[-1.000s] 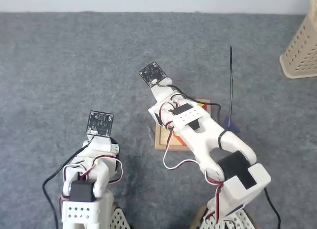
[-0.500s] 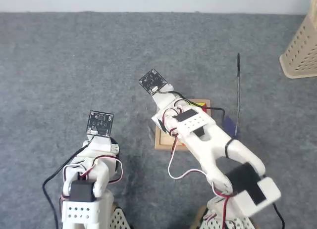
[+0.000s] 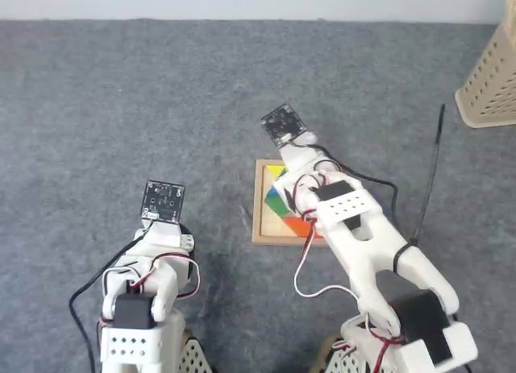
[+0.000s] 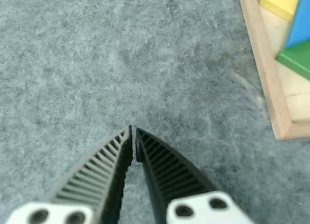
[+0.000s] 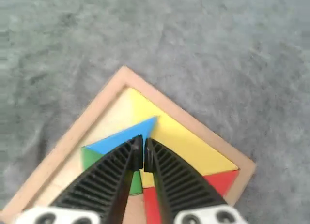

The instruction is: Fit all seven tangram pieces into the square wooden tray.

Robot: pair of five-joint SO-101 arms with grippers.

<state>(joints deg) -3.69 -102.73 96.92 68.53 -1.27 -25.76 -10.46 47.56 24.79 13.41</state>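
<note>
The square wooden tray (image 3: 259, 205) lies on the grey carpet at centre. In it I see a yellow piece (image 3: 276, 173), a blue piece (image 3: 274, 192), a green piece (image 3: 276, 206) and a red-orange piece (image 3: 296, 226); the right arm covers the tray's right part. In the right wrist view my right gripper (image 5: 143, 142) is shut and holds nothing, its tips just over the blue piece (image 5: 116, 138), beside the yellow piece (image 5: 189, 142). My left gripper (image 4: 133, 132) is shut over bare carpet, well to the left of the tray (image 4: 264, 64).
A beige perforated basket (image 3: 492, 75) stands at the far right edge. A thin black rod (image 3: 427, 180) sticks up right of the tray. Open carpet lies left of and behind the tray.
The right arm has swung to the right, uncovering the tray's left part and its coloured pieces. The black rod shifted right too. The left arm has not moved.
</note>
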